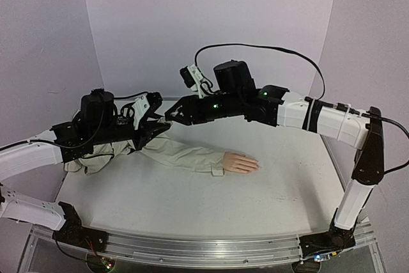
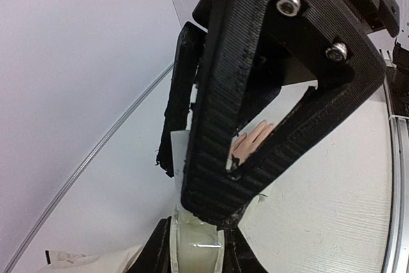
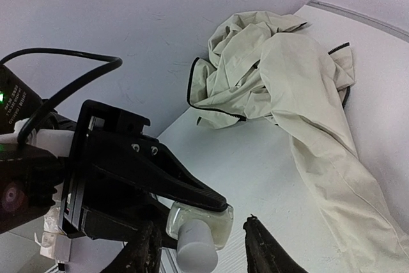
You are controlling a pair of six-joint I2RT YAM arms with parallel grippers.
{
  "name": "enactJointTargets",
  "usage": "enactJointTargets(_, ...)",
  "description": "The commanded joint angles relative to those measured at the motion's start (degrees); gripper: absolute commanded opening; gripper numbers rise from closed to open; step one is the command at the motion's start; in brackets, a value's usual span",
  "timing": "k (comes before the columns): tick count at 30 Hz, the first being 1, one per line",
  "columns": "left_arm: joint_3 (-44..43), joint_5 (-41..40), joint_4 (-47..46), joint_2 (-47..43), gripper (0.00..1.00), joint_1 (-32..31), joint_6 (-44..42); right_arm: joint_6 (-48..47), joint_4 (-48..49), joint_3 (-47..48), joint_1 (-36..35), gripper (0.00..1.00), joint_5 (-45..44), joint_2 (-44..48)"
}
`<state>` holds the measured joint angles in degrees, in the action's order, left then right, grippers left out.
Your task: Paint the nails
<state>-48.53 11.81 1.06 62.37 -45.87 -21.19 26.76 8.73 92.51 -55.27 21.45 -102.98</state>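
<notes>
the left hand (image 2: 195,247) is clamped on a small bottle (image 3: 199,225) of clear glass with pale liquid inside and a white cap (image 3: 195,250). it holds the bottle up over the far left part of the white bench (image 1: 281,196), cap pointing toward the right arm.

the right hand (image 3: 203,250) reaches in from the right to meet it. in the right wrist view its two black fingers (image 3: 259,247) stand on either side of the white cap. a clear gap shows between the cap and the right-side finger, so this hand is parted and not gripping the cap. whether the other finger touches the cap cannot be told.

a beige jacket (image 3: 300,81) lies crumpled at the far left of the bench, partly under the left arm. one sleeve (image 1: 185,155) stretches out from it to the right, across the middle of the bench. a peach mannequin hand (image 1: 239,162) sticks out of the cuff and lies flat, fingers pointing right. the nails (image 1: 255,165) are at those fingertips, near the centre of the bench, but are too small to make out. they lie well apart from both robot hands and the bottle, to the right and nearer. through the gap in the black fingers, the left wrist view also shows the peach fingers.
</notes>
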Motion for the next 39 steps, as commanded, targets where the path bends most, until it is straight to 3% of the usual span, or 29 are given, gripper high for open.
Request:
enactJointTargets(1,-3.06,-0.13,-1.65,-0.63,0.00,-0.36,-0.63,-0.36,1.79,2.15,0.11,0.44,0.45,0.32)
enactJointTargets(13,-3.04,0.08,-1.59,-0.41,0.00,-0.36,-0.70,-0.49,2.08,1.01,0.18,0.36,-1.50,1.91)
enactJointTargets(20,-3.03,0.31,-1.59,-0.39,0.00,-0.36,-0.82,-0.40,2.34,0.55,0.20,0.22,-1.50,2.33)
enactJointTargets(28,-2.89,0.33,-1.59,-0.35,0.00,-0.36,-0.96,-0.49,2.74,-0.64,0.22,0.00,-1.99,4.00)
enactJointTargets(39,-2.97,0.67,-1.54,-0.23,0.00,-0.39,-0.87,-0.44,3.89,-3.25,0.79,0.00,-0.85,6.50)
